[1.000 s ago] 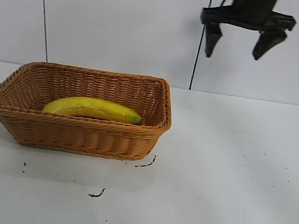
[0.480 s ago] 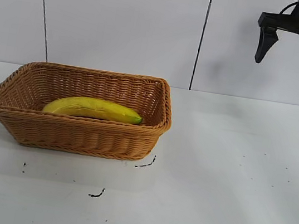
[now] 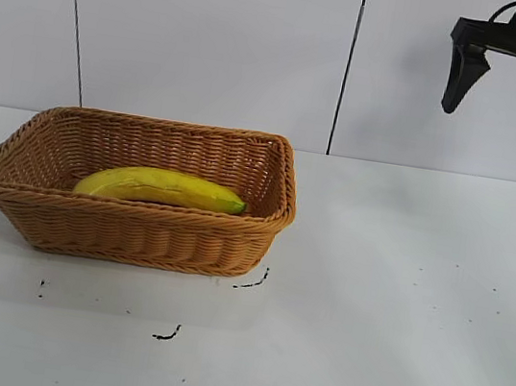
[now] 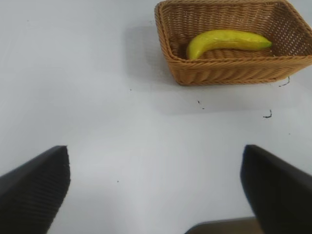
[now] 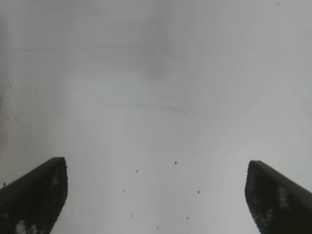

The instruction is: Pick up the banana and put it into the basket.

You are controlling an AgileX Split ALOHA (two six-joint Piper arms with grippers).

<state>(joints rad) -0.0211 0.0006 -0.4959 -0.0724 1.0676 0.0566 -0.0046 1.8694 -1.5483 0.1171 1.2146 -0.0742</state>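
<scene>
The yellow banana (image 3: 162,186) lies lengthwise inside the orange-brown wicker basket (image 3: 135,233) at the table's left. Both also show in the left wrist view, banana (image 4: 224,41) in basket (image 4: 168,53), far from the left gripper. My right gripper (image 3: 499,111) hangs open and empty high at the upper right, well away from the basket; in the right wrist view (image 5: 156,165) its fingers frame bare table. My left gripper (image 4: 156,153) is open and empty over bare table; it is out of the exterior view.
The white table (image 3: 397,301) carries small black marks (image 3: 249,282) near the basket's front corner. A white panelled wall with a dark seam (image 3: 348,66) stands behind.
My right gripper has moved from up and to the right of the basket to the far upper right, staying open and empty. The banana and basket have not moved.
</scene>
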